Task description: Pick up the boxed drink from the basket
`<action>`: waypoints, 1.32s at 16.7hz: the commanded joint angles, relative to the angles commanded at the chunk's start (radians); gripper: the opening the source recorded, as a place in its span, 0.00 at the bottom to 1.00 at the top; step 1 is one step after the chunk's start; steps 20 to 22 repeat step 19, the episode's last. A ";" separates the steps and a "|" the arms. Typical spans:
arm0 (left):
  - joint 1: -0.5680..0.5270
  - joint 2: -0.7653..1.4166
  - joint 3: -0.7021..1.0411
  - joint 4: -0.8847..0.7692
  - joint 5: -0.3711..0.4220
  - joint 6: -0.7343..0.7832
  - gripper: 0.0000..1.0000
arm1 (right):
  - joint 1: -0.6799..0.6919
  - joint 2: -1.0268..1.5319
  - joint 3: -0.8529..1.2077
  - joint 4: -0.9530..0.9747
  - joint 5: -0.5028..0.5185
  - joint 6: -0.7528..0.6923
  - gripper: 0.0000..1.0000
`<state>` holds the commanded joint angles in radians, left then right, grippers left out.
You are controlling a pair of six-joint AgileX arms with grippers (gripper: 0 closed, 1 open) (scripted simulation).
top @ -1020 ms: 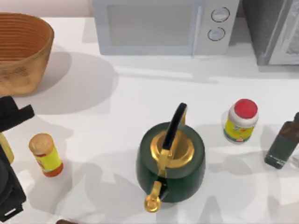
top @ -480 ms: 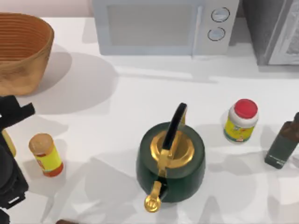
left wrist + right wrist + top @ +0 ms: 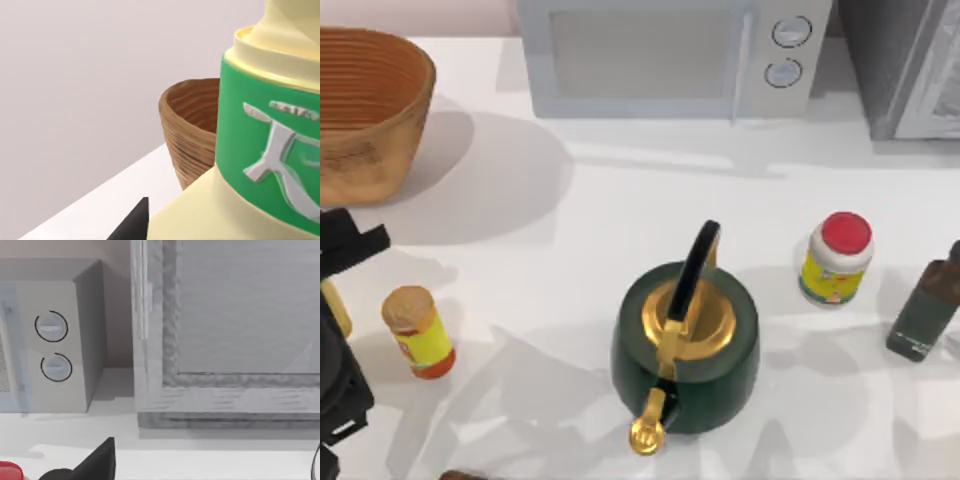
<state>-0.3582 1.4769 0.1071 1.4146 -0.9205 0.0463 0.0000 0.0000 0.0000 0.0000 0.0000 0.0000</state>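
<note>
The left end effector [image 3: 332,300] at the bench's nine o'clock edge appears gripped on the drink [image 3: 265,165], the basket [image 3: 365,105] lying toward twelve o'clock, apart.

the round orange-brown woven wicker basket [image 3: 365,110] looks rough and ribbed, its inner rings standing out. the yellowish-tan boxed drink with its green band [image 3: 260,150] is smooth with a soft sheen, its silver lettering raised and metallic. the dark green kettle [image 3: 685,345] is glossy, with shiny brass-like gold lid and spout. the white table [image 3: 570,230] is smooth and matt.
</note>
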 joint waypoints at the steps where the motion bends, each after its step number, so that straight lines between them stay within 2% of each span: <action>1: 0.000 0.000 0.000 0.000 0.000 0.000 0.08 | 0.000 0.000 0.000 0.000 0.000 0.000 1.00; 13: 0.000 0.000 0.000 0.000 0.000 0.000 0.98 | 0.000 0.000 0.000 0.000 0.000 0.000 1.00; 22: 0.000 0.000 0.000 0.000 0.000 0.000 1.00 | 0.000 0.000 0.000 0.000 0.000 0.000 1.00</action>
